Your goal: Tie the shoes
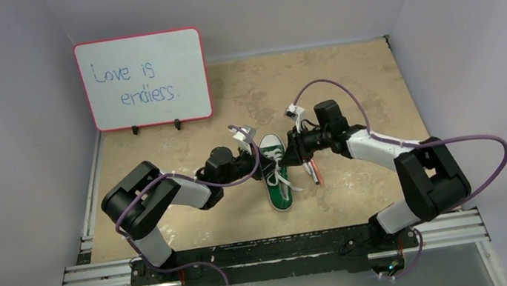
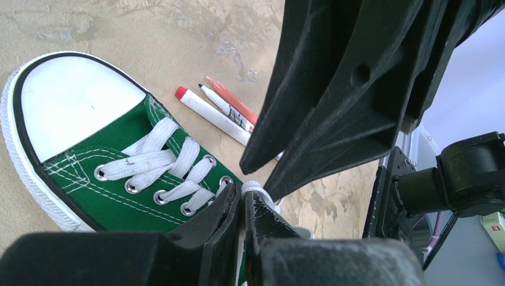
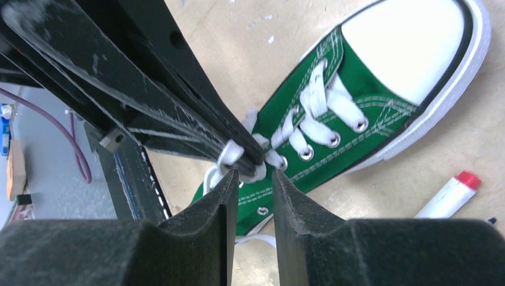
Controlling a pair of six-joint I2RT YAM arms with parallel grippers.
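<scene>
Sneaker: green sneaker [image 1: 278,188] flat on the desk [image 1: 347,85], square between the two arms, toe pointing away from them, long axis running near-to-far.
Left pincer: left pincer [image 2: 244,201] reaches in from the shoe's left side, clenched on a loop of white lace [image 3: 229,154] above the top eyelets.
Right pincer: right pincer [image 3: 254,176] comes in opposite, fingers parted, lace sitting right at its tips, not gripped.
Nearer arm: neither; both tips meet over the tongue.
Next, I reckon: right clamps the lace, and the left lets go of it.
</scene>
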